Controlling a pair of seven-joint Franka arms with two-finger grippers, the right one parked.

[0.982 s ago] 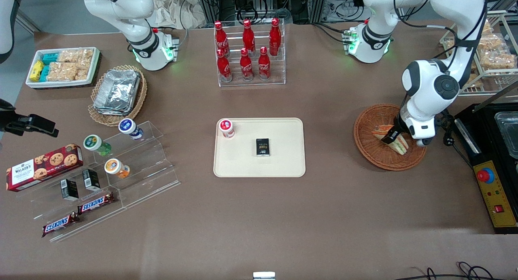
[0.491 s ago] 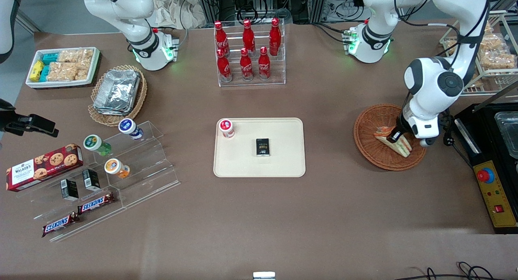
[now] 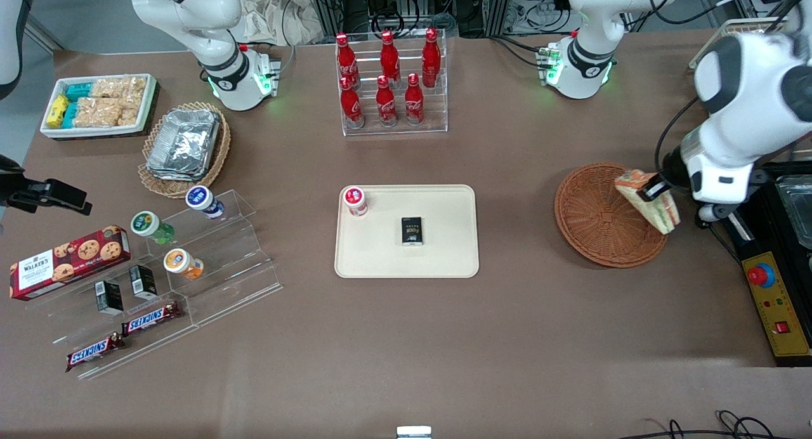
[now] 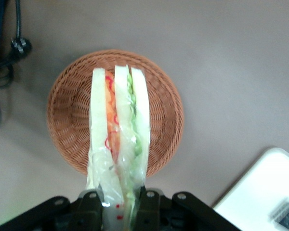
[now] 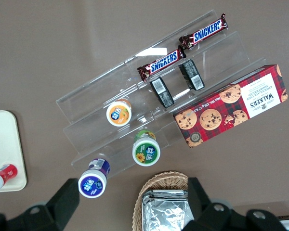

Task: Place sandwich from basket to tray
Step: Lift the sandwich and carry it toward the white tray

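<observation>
My left gripper (image 3: 653, 190) is shut on the sandwich (image 3: 650, 200), a clear-wrapped wedge of pale bread with green, orange and red filling. It hangs lifted above the working arm's edge of the reddish-brown wicker basket (image 3: 596, 217). In the left wrist view the sandwich (image 4: 119, 130) runs out from between my fingers (image 4: 91, 204), with the basket (image 4: 67, 120) below it and nothing lying in it. The cream tray (image 3: 444, 248) rests at the table's middle, toward the parked arm from the basket; a corner of the tray (image 4: 260, 192) shows in the wrist view.
On the tray stand a red-capped cup (image 3: 354, 200) and a small black box (image 3: 412, 230). A rack of red cola bottles (image 3: 390, 84) stands farther from the front camera than the tray. A black machine with a yellow control panel (image 3: 775, 306) sits beside the basket at the working arm's end.
The gripper has risen out of the basket with the sandwich and shifted toward the working arm's end of the table. The basket now lies bare.
</observation>
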